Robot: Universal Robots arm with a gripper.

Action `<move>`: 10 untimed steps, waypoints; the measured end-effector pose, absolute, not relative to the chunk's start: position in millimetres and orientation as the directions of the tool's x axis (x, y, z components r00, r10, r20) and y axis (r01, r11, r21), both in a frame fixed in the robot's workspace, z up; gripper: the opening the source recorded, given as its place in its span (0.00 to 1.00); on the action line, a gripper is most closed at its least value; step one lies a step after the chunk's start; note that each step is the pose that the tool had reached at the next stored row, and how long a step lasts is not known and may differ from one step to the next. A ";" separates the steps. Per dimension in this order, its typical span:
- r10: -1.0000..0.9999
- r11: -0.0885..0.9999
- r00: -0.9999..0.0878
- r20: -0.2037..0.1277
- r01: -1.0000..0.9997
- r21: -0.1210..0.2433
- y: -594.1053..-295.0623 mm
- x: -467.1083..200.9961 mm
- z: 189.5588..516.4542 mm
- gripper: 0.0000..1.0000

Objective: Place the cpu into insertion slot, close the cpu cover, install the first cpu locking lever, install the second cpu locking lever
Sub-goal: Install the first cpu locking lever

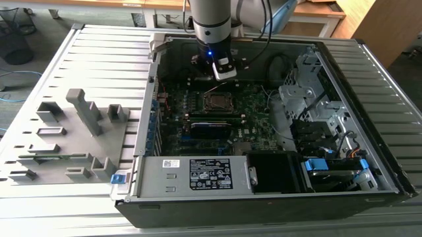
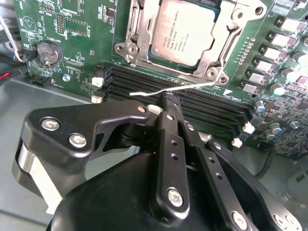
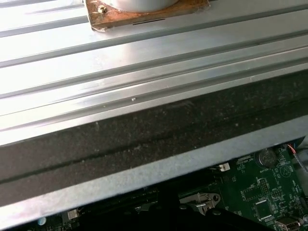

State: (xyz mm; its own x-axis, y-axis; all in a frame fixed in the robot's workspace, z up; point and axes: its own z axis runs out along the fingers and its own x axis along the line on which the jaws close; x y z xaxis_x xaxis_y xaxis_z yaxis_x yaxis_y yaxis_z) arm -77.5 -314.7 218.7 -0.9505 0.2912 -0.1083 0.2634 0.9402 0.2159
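End effector (image 2: 167,102) fingers pressed together, tips at the thin locking lever (image 2: 190,86) above the memory slots (image 2: 144,79). Best pushed down steadily, without slipping. Just beyond, the cpu cover (image 2: 136,33) lies closed over the seated cpu (image 2: 180,31).

Robotics lab: opened computer case (image 1: 250,216) on slotted aluminium bench (image 1: 99,54), desks (image 1: 315,10) behind
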 end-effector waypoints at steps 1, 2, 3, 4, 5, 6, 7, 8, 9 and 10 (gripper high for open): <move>0.291 0.940 -0.951 -0.108 0.263 0.216 -314.7 -77.5 219.4 0.11; 0.291 0.940 -0.951 -0.108 0.263 0.216 -314.7 -77.5 220.2 0.11; 0.291 0.940 -0.951 -0.108 0.263 0.216 -314.7 -77.5 221.0 0.11; 0.291 0.940 -0.951 -0.108 0.263 0.216 -314.7 -77.5 221.7 0.11; 0.291 0.940 -0.951 -0.108 0.263 0.216 -314.6 -77.5 222.0 0.11; 0.291 0.940 -0.950 -0.108 0.263 0.216 -314.6 -77.4 222.2 0.11; 0.291 0.940 -0.950 -0.108 0.263 0.216 -314.6 -77.5 222.3 0.11; 0.291 0.940 -0.951 -0.108 0.263 0.216 -314.6 -77.5 222.4 0.11; 0.291 0.940 -0.951 -0.108 0.263 0.216 -314.7 -77.5 222.6 0.11; 0.291 0.940 -0.951 -0.108 0.263 0.216 -314.7 -77.5 222.7 0.11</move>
State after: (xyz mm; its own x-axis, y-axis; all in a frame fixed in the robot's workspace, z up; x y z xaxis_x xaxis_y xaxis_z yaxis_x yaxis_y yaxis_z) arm -77.5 -314.7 222.7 -0.9505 0.2911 -0.1083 0.2633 0.9402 0.2159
